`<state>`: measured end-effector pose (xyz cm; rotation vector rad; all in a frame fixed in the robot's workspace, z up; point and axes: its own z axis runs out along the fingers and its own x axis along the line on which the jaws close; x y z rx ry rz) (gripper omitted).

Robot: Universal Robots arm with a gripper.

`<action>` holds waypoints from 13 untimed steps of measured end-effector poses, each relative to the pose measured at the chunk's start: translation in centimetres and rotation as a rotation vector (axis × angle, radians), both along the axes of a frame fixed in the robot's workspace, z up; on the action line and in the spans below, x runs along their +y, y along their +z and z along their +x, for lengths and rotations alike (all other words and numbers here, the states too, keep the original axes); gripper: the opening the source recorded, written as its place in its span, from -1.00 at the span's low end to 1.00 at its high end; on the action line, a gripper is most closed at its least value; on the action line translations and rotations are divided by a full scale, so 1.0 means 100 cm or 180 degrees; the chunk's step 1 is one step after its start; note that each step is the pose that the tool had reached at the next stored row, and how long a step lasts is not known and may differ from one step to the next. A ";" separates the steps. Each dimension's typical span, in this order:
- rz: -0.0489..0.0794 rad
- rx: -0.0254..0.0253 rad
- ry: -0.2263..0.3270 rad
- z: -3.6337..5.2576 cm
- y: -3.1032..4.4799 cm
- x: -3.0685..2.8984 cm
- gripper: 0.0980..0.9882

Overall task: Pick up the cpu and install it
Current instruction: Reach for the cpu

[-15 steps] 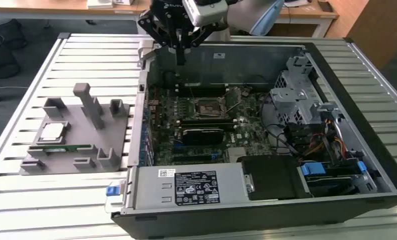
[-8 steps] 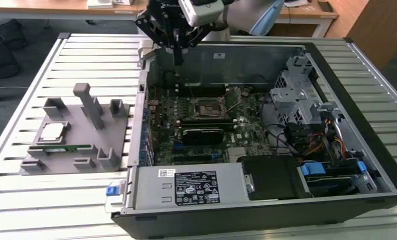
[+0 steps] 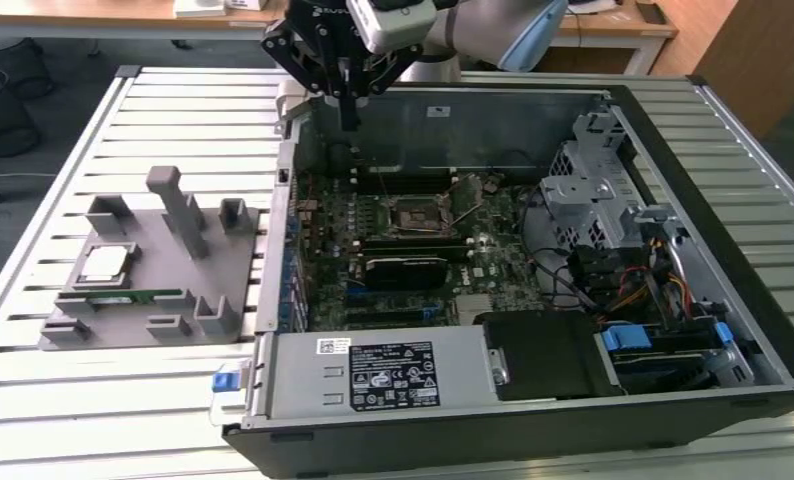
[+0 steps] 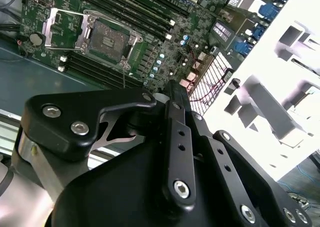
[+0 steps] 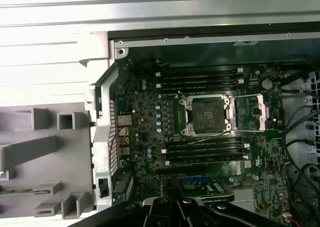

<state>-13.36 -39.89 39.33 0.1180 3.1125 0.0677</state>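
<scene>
Hanging over the far wall of the open computer case, the end effector is a black metal assembly of bolted links that narrows to a slim tip. In the exterior view its fingers look pressed together, with nothing between them and touching nothing. In the second wrist view the same glossy black links and silver bolt heads lie close to the camera.

Below and beyond the tip lies the green motherboard, densely studded with small parts. Its square processor socket sits bare inside a shiny steel frame, with long dark memory slots running along two sides of it.

The cpu, a flat square chip with a silvery-white top, rests well apart from the end effector. It lies in a recess of a matte grey plastic holder with upright blocks, outside the case on the exterior view's left. A thin green memory stick lies just beside it on the same holder. Holder and case both stand on a bench of pale ribbed metal slats.
</scene>
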 end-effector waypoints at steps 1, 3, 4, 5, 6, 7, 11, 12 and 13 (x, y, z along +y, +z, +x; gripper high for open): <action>0.0000 0.0000 0.0000 -0.0006 0.0000 0.0000 -0.98; 0.0000 0.0000 0.0000 -0.0017 0.0000 0.0000 -0.98; 0.0000 0.0000 0.0000 -0.0024 0.0000 0.0000 -0.98; 0.0000 0.0000 0.0000 -0.0029 0.0000 0.0000 -0.98; 0.0000 0.0000 0.0000 -0.0035 0.0000 0.0000 -0.98; 0.0000 0.0000 0.0000 -0.0040 0.0000 0.0000 -0.98; 0.0000 0.0000 0.0000 -0.0142 -0.0001 0.0000 -0.98; 0.0000 0.0000 0.0000 -0.0145 -0.0001 0.0000 -0.98; 0.0000 0.0000 0.0000 -0.0147 -0.0001 0.0000 -0.98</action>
